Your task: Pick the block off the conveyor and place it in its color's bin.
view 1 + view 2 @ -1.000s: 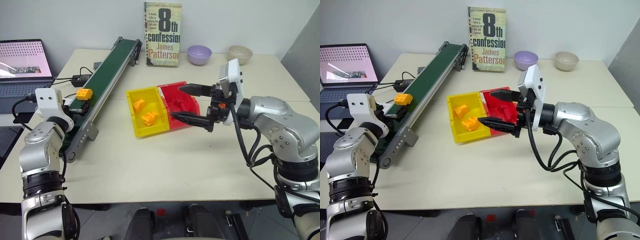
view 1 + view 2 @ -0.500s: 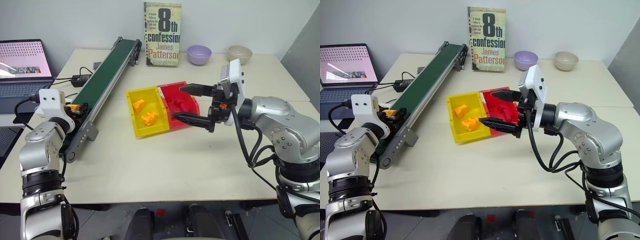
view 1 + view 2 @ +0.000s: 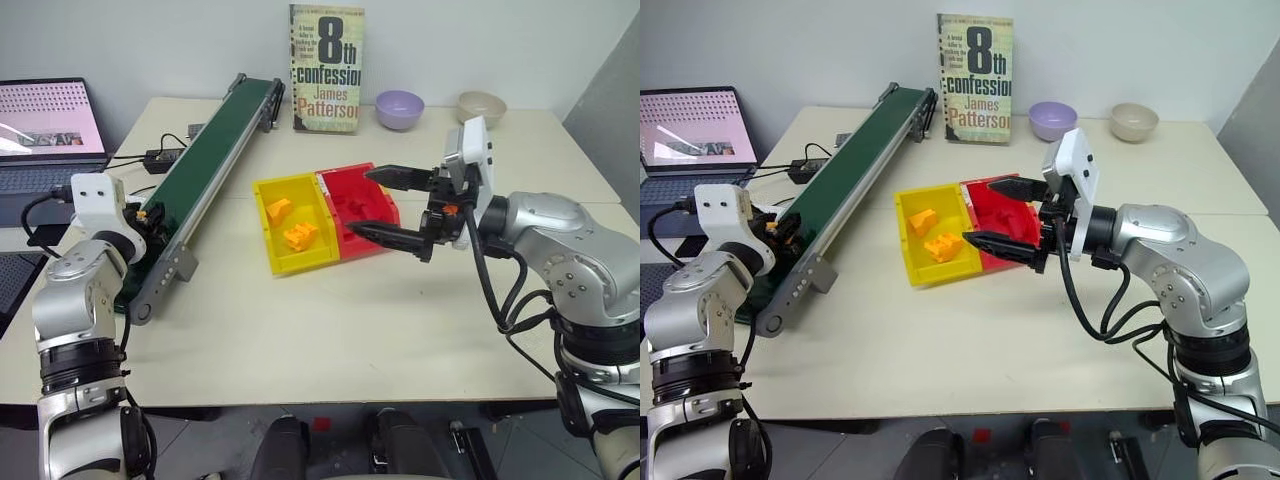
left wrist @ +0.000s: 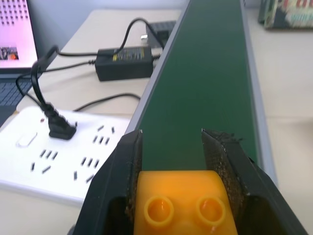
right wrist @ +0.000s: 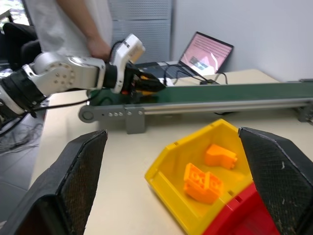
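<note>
1. The left gripper (image 4: 176,147) has its two black fingers (image 4: 128,166) clamped on the block (image 4: 182,200) — a yellow-orange piece with two round studs facing the wrist camera, pinched on both sides.
2. Block and gripper sit over the near end of the conveyor (image 3: 205,160), whose dark green belt runs away from the fingers towards the far edge of the table (image 3: 300,330). I cannot tell whether the block touches the belt.
3. The right gripper (image 3: 395,205) hangs with its fingers (image 5: 73,181) spread wide and nothing between them, pointing across the table towards the left arm.
4. It hovers over the red bin (image 3: 362,205), above its front lip, and is not touching it.
5. The yellow bin (image 3: 275,225) is joined to the red one on the conveyor side, near the middle of the table — two orange blocks (image 3: 297,236) already lie inside it.
6. Beside the conveyor, by the table's left edge, lie a white power strip (image 4: 54,156) with a black plug in it and a black power adapter (image 4: 124,61).
7. A laptop (image 3: 45,130) with a pink screen stands off the left edge.
8. Along the far edge stand an upright book (image 3: 326,68), a lilac bowl (image 3: 399,108) and a beige bowl (image 3: 480,105).
9. A person in a white shirt (image 5: 63,24) stands behind the left arm in the right wrist view.
</note>
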Motion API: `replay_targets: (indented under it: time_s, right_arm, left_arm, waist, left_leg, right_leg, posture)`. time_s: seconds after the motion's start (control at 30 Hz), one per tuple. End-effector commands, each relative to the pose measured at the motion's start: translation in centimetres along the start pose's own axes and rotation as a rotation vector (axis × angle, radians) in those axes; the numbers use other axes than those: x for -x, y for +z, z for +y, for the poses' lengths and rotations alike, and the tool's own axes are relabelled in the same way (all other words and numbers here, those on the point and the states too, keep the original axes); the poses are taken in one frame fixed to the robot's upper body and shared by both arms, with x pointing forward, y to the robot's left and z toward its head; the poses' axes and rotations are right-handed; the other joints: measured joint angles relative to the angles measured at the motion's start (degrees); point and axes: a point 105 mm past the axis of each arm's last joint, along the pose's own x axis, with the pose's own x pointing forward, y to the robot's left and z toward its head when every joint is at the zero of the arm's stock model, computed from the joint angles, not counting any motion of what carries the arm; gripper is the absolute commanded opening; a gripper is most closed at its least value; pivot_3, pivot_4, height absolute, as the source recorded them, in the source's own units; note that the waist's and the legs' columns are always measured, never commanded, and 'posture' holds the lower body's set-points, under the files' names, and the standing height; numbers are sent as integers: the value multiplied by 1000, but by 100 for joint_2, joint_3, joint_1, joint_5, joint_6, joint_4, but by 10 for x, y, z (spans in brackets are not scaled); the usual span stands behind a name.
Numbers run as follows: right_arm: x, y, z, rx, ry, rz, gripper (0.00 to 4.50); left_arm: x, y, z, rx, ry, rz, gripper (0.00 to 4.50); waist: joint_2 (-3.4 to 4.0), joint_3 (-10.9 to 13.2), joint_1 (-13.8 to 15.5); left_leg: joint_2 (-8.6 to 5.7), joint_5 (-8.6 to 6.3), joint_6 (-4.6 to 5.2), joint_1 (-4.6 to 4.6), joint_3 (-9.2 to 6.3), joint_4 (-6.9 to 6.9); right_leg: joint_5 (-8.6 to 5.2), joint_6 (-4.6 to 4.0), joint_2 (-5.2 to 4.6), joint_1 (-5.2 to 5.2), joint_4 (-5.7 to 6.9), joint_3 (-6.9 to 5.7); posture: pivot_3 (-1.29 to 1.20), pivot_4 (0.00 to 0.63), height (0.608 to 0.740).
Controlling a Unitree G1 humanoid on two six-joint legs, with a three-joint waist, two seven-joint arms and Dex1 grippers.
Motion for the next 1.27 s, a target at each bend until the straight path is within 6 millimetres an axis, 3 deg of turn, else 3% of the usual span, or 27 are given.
replay_targets:
  time_s: [0.03,0.2,0.27,0.43,0.57,0.9,1.1,1.2,1.27]
  right_arm:
    - [16,0,-5,86,-118,47,4500]
    - [33,-25,5,62,-223,149,4500]
    - [37,-33,8,54,-257,174,4500]
    - [39,-36,10,42,-304,173,4500]
    - [44,-34,9,42,-347,163,4500]
    - [42,-32,3,56,-329,168,4500]
    - [52,-29,-21,112,-229,233,4500]
    - [55,-33,-38,130,-200,261,4500]
    - [55,-33,-43,144,-192,262,4500]
  left_arm:
    - [-5,36,-52,-63,-227,-96,1532]
    - [-9,40,-149,-247,-664,-93,1532]
    - [-14,36,-164,-305,-733,-79,1532]
    - [-26,22,-172,-378,-771,-52,1532]
    - [-36,21,-166,-382,-755,-46,2487]
    - [-30,33,-150,-370,-759,-78,4294]
    - [13,37,-126,-454,-882,-9,4453]
    - [49,22,-125,-495,-987,71,4453]
    - [57,17,-125,-507,-987,93,4453]
  waist:
    - [0,0,2]
    - [-1,-1,32]
    - [-2,-1,63]
    - [1,0,-113]
    - [1,0,-147]
    - [1,0,-144]
    - [4,3,-195]
    - [6,4,-193]
    - [7,4,-188]
  left_leg:
    - [-1,0,0,-1,4,0]
    - [-10,0,0,-5,0,0]
    - [-16,0,0,-9,1,1]
    - [-13,0,0,4,19,1]
    - [0,0,1,8,-1,1]
    - [0,0,1,0,6,0]
    - [2,0,1,4,12,-3]
    - [8,0,1,5,10,-7]
    - [12,0,1,5,7,-10]
  right_leg:
    - [0,0,0,-1,0,4]
    - [0,0,-3,3,-8,1]
    - [-1,1,1,4,-8,-5]
    - [-1,1,25,0,-8,17]
    - [-4,-1,55,0,2,8]
    - [-5,0,28,-1,-6,15]
    - [-5,-1,29,-4,-3,19]
    - [-7,-4,32,-7,-4,16]
    - [-9,-7,29,-7,-3,16]
  posture:
    - [0,150,740]
    - [0,150,740]
    - [0,150,740]
    - [0,150,740]
    - [0,150,740]
    - [0,150,740]
    - [0,150,740]
    - [0,150,740]
    - [0,150,740]
